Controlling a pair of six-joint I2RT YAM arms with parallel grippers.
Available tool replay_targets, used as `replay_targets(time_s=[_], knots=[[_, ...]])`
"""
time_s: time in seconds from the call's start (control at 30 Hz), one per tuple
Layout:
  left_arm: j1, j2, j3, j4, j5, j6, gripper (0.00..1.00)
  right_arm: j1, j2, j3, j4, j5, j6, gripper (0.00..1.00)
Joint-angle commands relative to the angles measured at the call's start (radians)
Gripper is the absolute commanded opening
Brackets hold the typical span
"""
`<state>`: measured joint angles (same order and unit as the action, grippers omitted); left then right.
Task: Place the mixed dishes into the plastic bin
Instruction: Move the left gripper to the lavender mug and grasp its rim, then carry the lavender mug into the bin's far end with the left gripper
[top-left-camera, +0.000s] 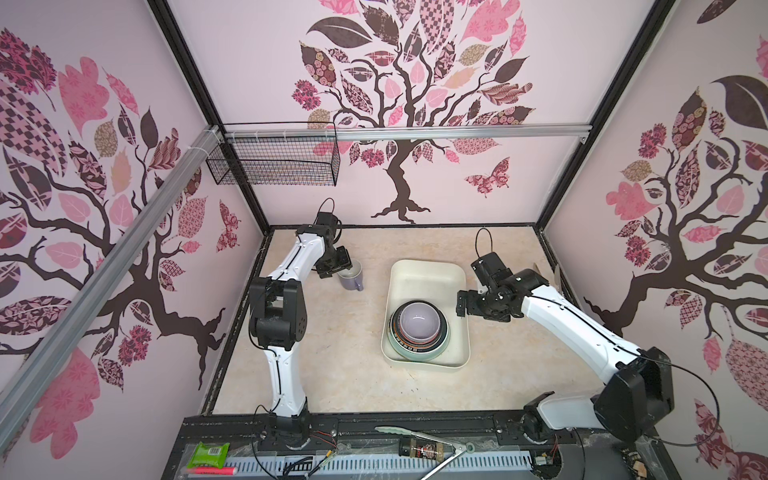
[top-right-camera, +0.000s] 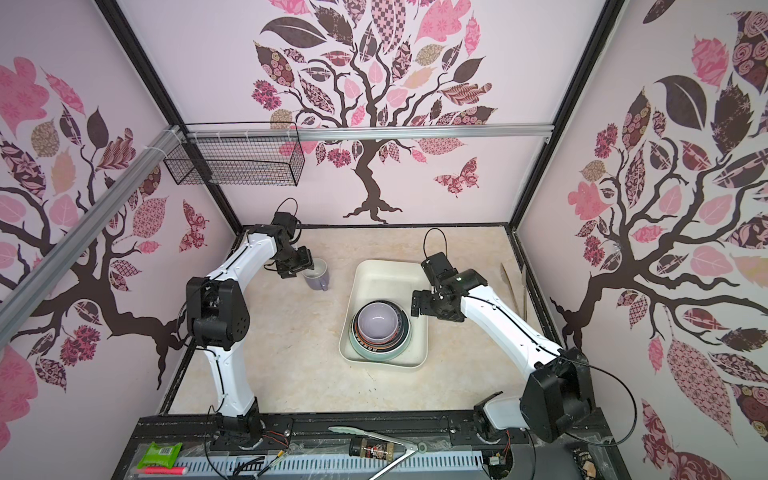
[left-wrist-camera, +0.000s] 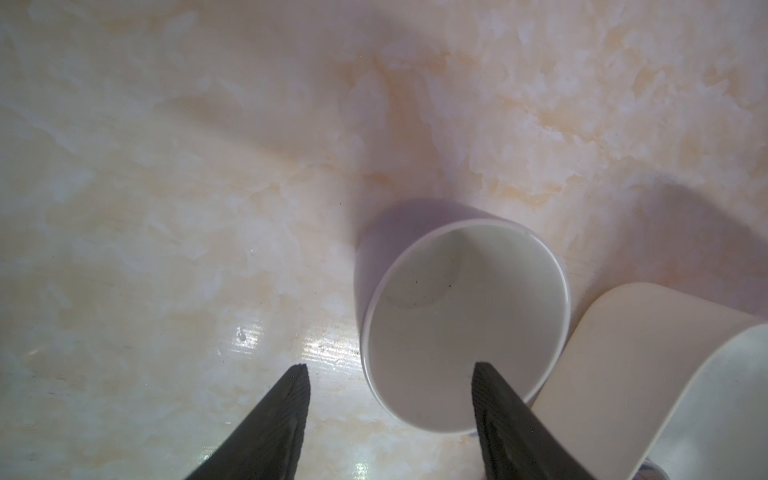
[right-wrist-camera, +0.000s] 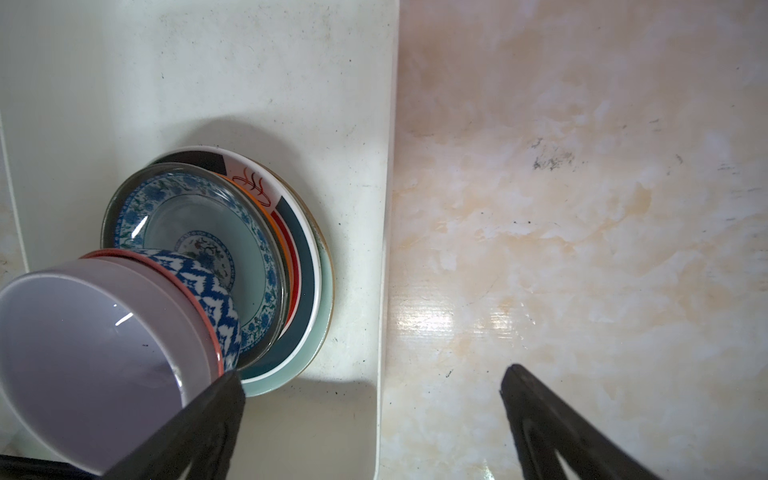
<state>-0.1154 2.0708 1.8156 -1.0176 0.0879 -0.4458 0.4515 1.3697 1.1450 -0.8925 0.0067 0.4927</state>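
The left arm (top-left-camera: 299, 257) bends at the elbow and reaches out, and the left gripper (left-wrist-camera: 389, 370) points down with its two fingers (left-wrist-camera: 282, 415) apart, squeezing nothing. The right arm (top-left-camera: 573, 324) stretches out low. The right gripper (right-wrist-camera: 372, 372) points down too, spread wide and empty.

I see a black wire basket (top-left-camera: 274, 164) on the back rail, tongs (top-left-camera: 390, 431) and a green packet (top-left-camera: 209, 453) up front.
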Motion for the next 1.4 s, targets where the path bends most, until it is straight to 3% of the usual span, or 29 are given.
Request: replay_targets(time_s=[0.0,0.27,0.47,0.8,0.93,1.23,1.37], knots=[[-0.005,0.046,0.056,0.001,0.042,-0.011,0.66,-0.007,-0.009,-0.006,-0.007,-0.011,-0.017,1.0],[-0.012,0.098,0.054,0.017,0.051,-0.029,0.6,-0.054,0.023,0.015,-0.004,-0.039,-0.056,1.0],[-0.012,0.142,0.074,-0.019,0.047,-0.025,0.33,-0.064,0.032,0.007,0.003,-0.056,-0.068,1.0],[-0.037,0.087,0.108,-0.065,-0.009,0.012,0.08,-0.075,0.013,-0.026,0.007,-0.085,-0.073,1.0],[-0.044,0.056,0.117,-0.08,-0.005,0.011,0.07,-0.074,-0.005,-0.041,0.016,-0.094,-0.059,0.99],[-0.081,0.021,0.324,-0.187,-0.01,0.015,0.06,-0.074,-0.084,-0.08,0.0,-0.094,-0.028,0.99],[-0.14,0.02,0.444,-0.253,-0.023,0.016,0.07,-0.075,-0.141,-0.114,-0.009,-0.099,-0.002,0.99]])
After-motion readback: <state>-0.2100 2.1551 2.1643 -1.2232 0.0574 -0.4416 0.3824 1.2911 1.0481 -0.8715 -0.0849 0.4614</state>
